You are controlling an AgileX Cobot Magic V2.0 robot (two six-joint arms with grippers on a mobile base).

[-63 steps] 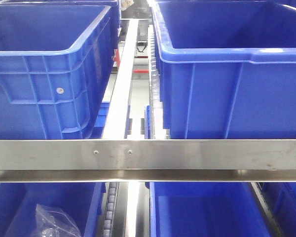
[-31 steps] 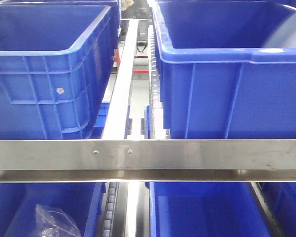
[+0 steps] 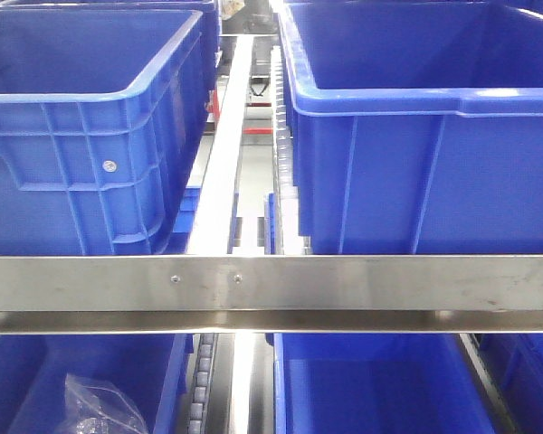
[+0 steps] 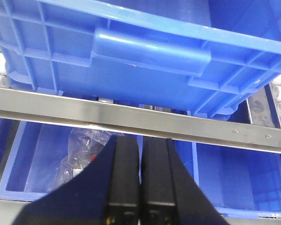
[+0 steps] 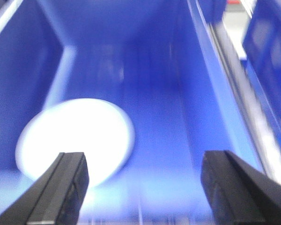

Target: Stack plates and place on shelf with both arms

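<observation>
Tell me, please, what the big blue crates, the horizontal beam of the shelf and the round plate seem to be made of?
The blue crates look like moulded plastic, slightly glossy, with ribbed walls and a rolled rim. The shelf beam looks like brushed stainless steel: grey, faintly streaked, with small screws. The plate is a blurred, bright white disc lying inside a crate; it may be glazed ceramic or hard plastic, but the blur leaves this open.

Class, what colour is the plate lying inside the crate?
White, perhaps faintly bluish; the plate is blurred. Right wrist view shows it best.
</observation>
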